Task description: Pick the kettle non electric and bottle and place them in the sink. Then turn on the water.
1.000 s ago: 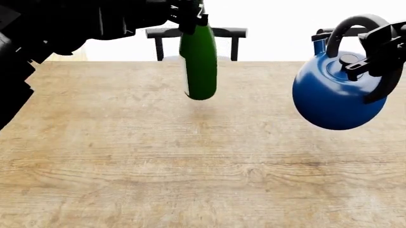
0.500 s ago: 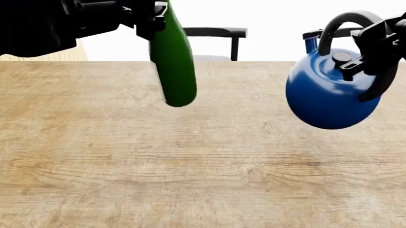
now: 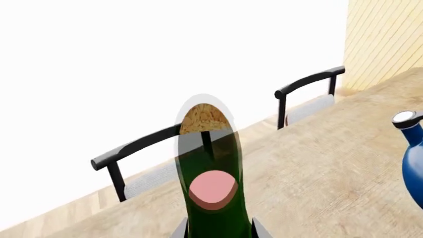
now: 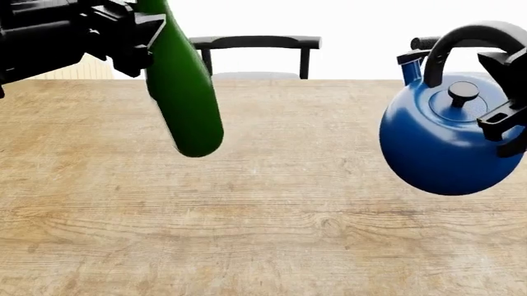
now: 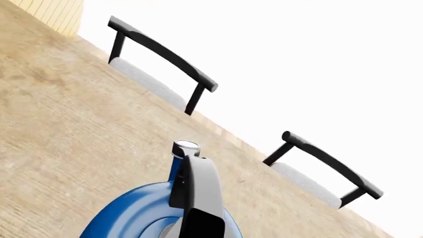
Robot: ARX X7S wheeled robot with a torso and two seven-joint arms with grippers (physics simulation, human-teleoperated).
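Wooden table [image 4: 263,234] lying below; left end effector [image 4: 136,37] gripping bottle [image 4: 185,105], right end effector [image 4: 506,92] gripping kettle [image 4: 440,142]; sink unseen, placement and water pending.

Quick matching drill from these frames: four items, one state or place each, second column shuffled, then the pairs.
Items:
1. bottle
2. kettle
3. chair
4. table

States:
A. hangs by its black handle from the right tool
B. stands beyond the far table edge
C. tilted, in the left tool, off the wood
D. pale wood grain

Pairs: 1-C, 2-A, 3-B, 4-D
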